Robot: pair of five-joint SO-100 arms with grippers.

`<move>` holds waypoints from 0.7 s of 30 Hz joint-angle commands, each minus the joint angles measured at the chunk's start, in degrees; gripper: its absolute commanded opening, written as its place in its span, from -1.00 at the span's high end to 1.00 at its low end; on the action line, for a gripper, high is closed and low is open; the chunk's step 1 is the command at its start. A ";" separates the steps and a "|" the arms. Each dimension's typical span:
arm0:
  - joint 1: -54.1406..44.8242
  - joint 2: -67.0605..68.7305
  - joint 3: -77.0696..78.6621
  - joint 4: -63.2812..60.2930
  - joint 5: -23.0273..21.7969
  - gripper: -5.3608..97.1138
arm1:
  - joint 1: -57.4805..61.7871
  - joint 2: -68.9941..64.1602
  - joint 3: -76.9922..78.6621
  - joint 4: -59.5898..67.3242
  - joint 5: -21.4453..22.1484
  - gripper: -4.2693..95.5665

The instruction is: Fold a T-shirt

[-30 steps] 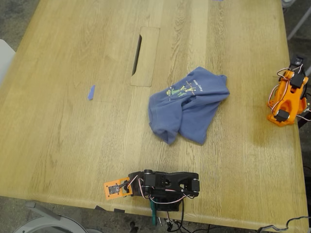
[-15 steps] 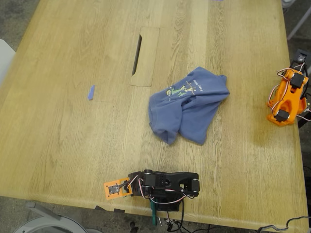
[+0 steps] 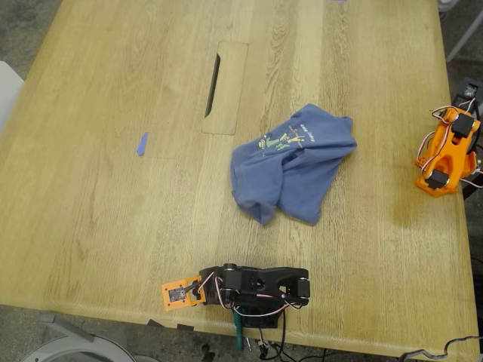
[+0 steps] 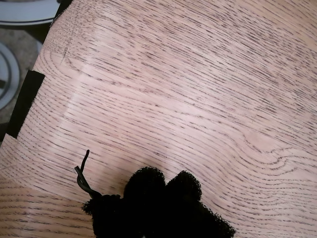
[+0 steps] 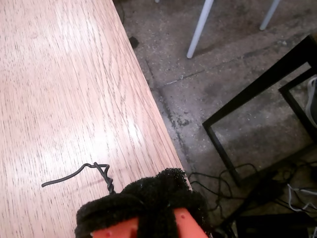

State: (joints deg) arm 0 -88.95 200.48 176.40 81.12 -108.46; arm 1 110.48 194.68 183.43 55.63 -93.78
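The T-shirt [image 3: 290, 162], blue-purple with a small green-and-yellow print facing up, lies crumpled in a heap near the middle of the wooden table [image 3: 113, 211]. My first gripper [image 4: 166, 191] belongs to the folded black arm [image 3: 253, 286] at the table's near edge. Its black padded fingertips are together over bare wood, holding nothing. My second gripper [image 5: 158, 186] belongs to the orange arm [image 3: 447, 151] at the exterior view's right. It is shut and empty over the table's edge. Both grippers are well apart from the shirt, which neither wrist view shows.
A rectangular cable hatch [image 3: 225, 87] is set into the table beyond the shirt. A small blue strip [image 3: 142, 143] lies toward the exterior view's left. Thin black wire [image 5: 79, 173] trails from each gripper. Chair legs [image 5: 198, 27] and a black frame [image 5: 257, 94] stand on the floor.
The top of the orange arm has shifted slightly. The shirt and the black arm have not moved.
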 commanded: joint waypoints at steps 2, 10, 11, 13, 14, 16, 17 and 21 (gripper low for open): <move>0.18 6.33 -0.70 0.70 0.26 0.89 | 0.53 0.53 3.87 -1.41 -0.53 0.85; 0.18 6.33 -0.70 0.70 0.26 0.89 | 1.67 0.53 3.87 -1.41 -1.58 0.85; 0.18 6.33 -0.70 0.70 0.26 0.89 | 1.32 0.53 3.87 -1.05 -1.58 0.85; 0.18 6.33 -0.70 0.70 0.26 0.89 | 0.97 0.53 3.87 -0.44 -2.55 0.85; 0.18 6.33 -0.70 0.70 0.26 0.89 | 0.97 0.53 3.87 0.00 -3.52 0.85; 0.18 6.33 -0.70 0.70 0.26 0.89 | 1.14 0.53 3.87 0.62 -5.01 0.85; 0.18 6.33 -0.70 0.70 0.26 0.89 | 1.32 0.53 3.87 1.14 -6.06 0.85; 0.18 6.33 -0.70 0.70 0.26 0.89 | 2.64 0.53 3.87 3.16 -9.84 0.85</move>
State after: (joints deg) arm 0 -88.95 200.48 176.40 81.12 -108.46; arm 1 112.32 194.68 183.43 58.36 -102.13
